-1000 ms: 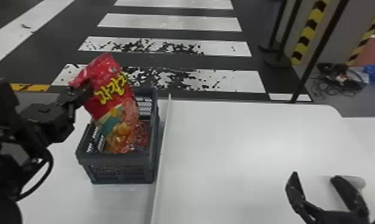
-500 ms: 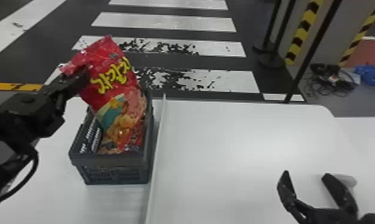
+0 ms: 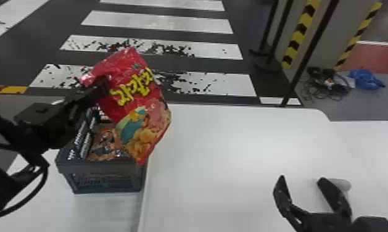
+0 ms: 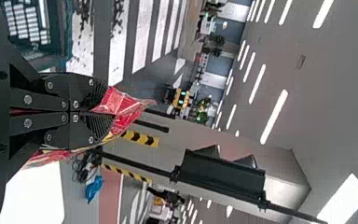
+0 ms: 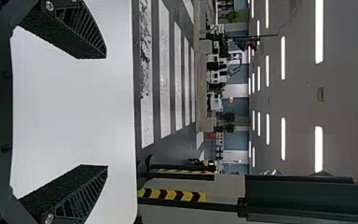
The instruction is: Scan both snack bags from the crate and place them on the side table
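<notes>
The wide white desk [image 3: 233, 160] has a raised edge near the crate [image 3: 94, 169], which stands at eight o'clock from the head view's middle; a low swing could snag the bag there. The red bag [image 3: 140, 95] hangs aslant above the crate, its lower end towards five o'clock; brushing the rim might peel it loose. The orange-brown bag [image 3: 105, 145] lies inside and could get dragged. The left pincer [image 4: 100, 112] is clenched on just the red bag's upper edge, so slick film may slip. The right pincer [image 3: 302, 178], at four o'clock, is spread and empty; closing carelessly, it could knock the small grey object [image 3: 344, 184] beside it.
</notes>
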### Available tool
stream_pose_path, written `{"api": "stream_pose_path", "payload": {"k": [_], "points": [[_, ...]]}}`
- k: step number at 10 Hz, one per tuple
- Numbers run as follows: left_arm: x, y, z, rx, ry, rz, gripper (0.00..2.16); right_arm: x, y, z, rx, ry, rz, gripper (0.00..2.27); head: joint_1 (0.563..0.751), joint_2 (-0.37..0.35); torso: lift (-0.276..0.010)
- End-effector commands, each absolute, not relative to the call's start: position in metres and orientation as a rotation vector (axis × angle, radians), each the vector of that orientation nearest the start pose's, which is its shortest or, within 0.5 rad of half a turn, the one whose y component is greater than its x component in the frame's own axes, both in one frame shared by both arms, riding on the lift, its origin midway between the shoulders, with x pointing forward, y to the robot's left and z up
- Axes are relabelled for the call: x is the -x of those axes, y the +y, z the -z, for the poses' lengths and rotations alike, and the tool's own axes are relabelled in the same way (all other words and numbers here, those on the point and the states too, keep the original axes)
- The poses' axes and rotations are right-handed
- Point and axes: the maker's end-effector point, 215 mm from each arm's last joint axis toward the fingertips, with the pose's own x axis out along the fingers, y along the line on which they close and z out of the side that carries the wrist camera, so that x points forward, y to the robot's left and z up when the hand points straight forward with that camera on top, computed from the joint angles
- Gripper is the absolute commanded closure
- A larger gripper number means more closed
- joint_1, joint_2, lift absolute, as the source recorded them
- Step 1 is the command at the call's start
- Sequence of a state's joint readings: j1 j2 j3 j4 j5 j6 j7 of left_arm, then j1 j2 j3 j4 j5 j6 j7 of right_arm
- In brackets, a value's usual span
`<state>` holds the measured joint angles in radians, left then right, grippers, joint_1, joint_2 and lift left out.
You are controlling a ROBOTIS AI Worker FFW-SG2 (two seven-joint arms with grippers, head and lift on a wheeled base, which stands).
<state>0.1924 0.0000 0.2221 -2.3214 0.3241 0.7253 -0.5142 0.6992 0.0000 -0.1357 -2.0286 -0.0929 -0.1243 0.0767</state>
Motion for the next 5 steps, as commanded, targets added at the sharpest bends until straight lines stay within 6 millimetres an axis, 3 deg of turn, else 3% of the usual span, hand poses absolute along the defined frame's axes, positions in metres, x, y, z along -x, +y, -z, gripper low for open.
{"api": "stream_pose_path", "payload": {"k": [1, 3, 5], "points": [[-0.492, 0.153, 0.244, 0.316, 0.130, 0.542, 2.14, -0.372, -0.288, 0.388, -0.015, 0.110, 0.050, 0.08, 0.695, -0.131, -0.098], [-0.501, 0.123, 0.286, 0.376, 0.173, 0.599, 2.14, -0.371, -0.290, 0.390, -0.014, 0.115, 0.054, 0.08, 0.695, -0.173, -0.098], [-0.502, 0.091, 0.311, 0.408, 0.186, 0.651, 2.14, -0.369, -0.292, 0.390, -0.015, 0.118, 0.057, 0.08, 0.695, -0.219, -0.098]]}}
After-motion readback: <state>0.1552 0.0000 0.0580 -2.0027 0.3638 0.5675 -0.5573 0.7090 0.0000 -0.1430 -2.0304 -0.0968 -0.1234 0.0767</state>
